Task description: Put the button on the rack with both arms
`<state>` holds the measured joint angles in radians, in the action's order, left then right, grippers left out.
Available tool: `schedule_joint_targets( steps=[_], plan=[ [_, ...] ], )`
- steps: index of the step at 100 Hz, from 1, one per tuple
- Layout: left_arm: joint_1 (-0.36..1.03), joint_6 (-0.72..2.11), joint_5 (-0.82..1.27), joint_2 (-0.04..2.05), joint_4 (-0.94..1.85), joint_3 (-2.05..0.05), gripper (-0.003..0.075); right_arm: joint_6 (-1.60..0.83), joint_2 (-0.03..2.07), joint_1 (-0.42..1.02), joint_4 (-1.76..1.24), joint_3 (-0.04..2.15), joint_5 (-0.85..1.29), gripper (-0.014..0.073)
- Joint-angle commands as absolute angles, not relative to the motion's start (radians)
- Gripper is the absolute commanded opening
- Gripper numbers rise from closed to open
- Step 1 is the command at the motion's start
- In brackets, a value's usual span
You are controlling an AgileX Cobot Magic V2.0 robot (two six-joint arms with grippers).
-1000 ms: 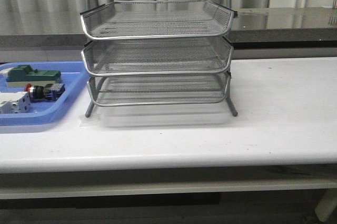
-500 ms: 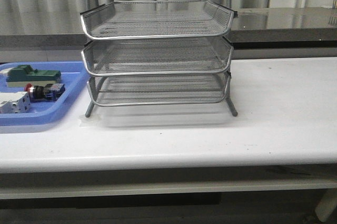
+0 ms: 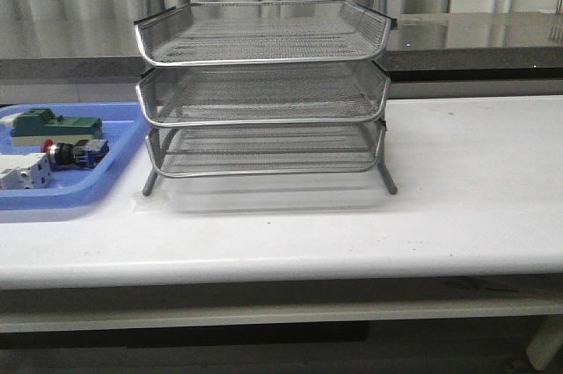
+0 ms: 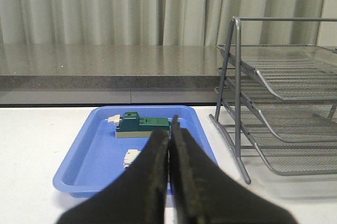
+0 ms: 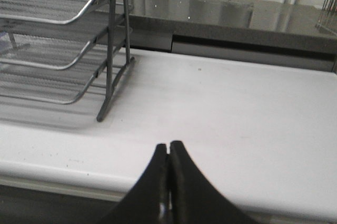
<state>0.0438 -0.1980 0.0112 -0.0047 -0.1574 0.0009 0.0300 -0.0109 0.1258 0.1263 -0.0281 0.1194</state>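
The button, red-capped with a black body and blue rear block, lies on its side in the blue tray at the table's left. To its right stands the silver three-tier wire rack, with nothing showing in its tiers. Neither arm appears in the front view. In the left wrist view my left gripper is shut and holds nothing, hovering in front of the tray; its fingers hide the button. The rack is beside it. My right gripper is shut and holds nothing over bare table, apart from the rack.
A green flat block and a white boxy switch share the blue tray with the button. A dark counter runs behind the white table. The rack's splayed legs reach onto the table.
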Motion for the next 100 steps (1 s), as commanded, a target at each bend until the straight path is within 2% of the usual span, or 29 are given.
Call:
schedule_joint_targets(
  steps=[1, 16, 39, 78, 100],
  plan=[
    [0.041, -0.206, -0.063, -0.039, -0.156, 0.047, 0.0004, 0.018, -0.027, 0.118, 0.14, -0.01, -0.031, -0.0067],
    [0.041, -0.206, -0.063, -0.039, -0.156, 0.047, 0.0004, 0.022, -0.023, 0.118, 0.093, 0.024, -0.077, -0.0067],
    [0.041, -0.206, -0.063, -0.039, -0.156, 0.047, 0.0004, 0.022, 0.072, 0.118, -0.016, 0.226, 0.13, -0.0067],
    [0.041, -0.206, -0.063, -0.039, -0.156, 0.047, 0.0004, 0.022, 0.505, 0.118, -0.174, 0.606, 0.548, -0.0067],
    [0.041, -0.206, -0.063, -0.039, -0.156, 0.047, 0.0004, 0.022, 0.711, 0.118, -0.269, 0.663, 0.547, -0.0067]
  ],
)
